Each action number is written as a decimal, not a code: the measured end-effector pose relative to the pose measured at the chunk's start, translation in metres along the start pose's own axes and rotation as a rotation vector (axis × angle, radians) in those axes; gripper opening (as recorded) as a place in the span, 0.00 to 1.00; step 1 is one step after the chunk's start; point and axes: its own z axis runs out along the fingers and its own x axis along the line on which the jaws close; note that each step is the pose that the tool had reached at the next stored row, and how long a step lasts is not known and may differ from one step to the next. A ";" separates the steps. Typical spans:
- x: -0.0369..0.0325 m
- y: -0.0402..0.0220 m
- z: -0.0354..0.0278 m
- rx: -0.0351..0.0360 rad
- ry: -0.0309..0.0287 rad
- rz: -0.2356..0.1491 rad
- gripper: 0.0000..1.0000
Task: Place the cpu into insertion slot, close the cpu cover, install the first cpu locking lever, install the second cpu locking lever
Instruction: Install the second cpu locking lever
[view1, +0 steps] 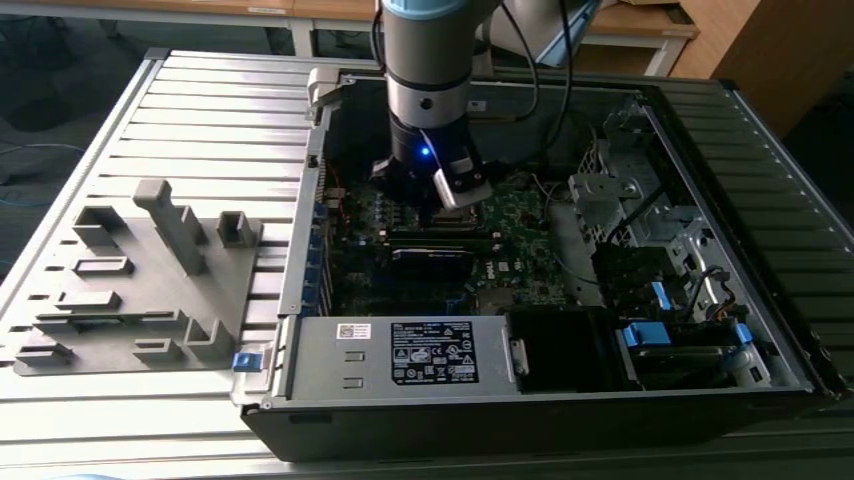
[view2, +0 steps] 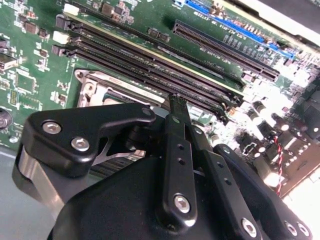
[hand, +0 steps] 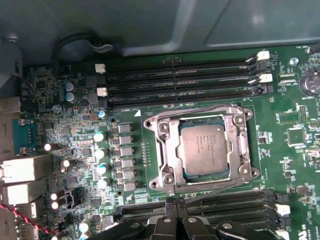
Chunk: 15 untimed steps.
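Note:
The cpu (hand: 205, 149), a flat silver-grey square chip, lies in the socket on the green motherboard. Around it the silver cpu cover (hand: 164, 150) lies flat, and the chip shows through its square opening. Thin wire levers (hand: 220, 106) run along two sides of the socket; whether they are latched I cannot tell. In both wrist views my gripper (hand: 176, 201) has its black fingers (view2: 178, 145) pressed together with nothing between them, the tips just beside the socket frame (view2: 95, 84). In the exterior view my gripper (view1: 441, 203) hangs low inside the open computer case.
Black memory slots (hand: 180, 82) run along both sides of the socket. Capacitors (hand: 100, 150) stand by the socket. The case walls (view1: 307, 200), a labelled silver-grey power supply (view1: 430, 350) and drive bays (view1: 641, 220) hem in the board. A grey fixture (view1: 134, 285) lies at the exterior view's left.

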 end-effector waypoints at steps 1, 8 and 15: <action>0.0002 0.0000 0.0005 -0.0001 0.0000 0.000 0.11; 0.0010 0.0001 0.0016 -0.0001 -0.0001 0.000 0.11; 0.0017 0.0009 0.0031 -0.0098 0.0011 0.001 0.11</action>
